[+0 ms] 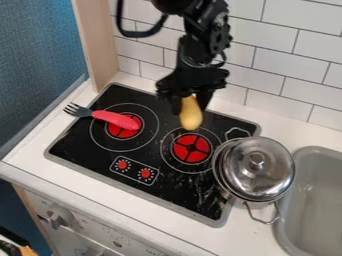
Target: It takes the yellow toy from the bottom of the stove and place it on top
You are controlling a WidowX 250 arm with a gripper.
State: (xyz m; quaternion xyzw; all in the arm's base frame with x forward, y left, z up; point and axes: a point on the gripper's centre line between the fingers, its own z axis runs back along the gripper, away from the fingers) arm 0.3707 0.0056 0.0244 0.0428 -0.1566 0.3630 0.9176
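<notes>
The gripper (190,102) hangs over the back part of the black stove top (100,150), its fingers closed around the upper end of a yellow toy (191,115). The toy is long and rounded, wider at its lower end, and points downward. In the view its lower end appears just behind the right-hand red burner (192,148). Whether it touches the stove surface, I cannot tell.
A fork with a red handle (115,118) lies across the left burner. A metal pot with a shiny lid (257,167) stands at the stove's right edge, beside the grey sink (314,200). Behind the counter rises a white tiled wall (280,60).
</notes>
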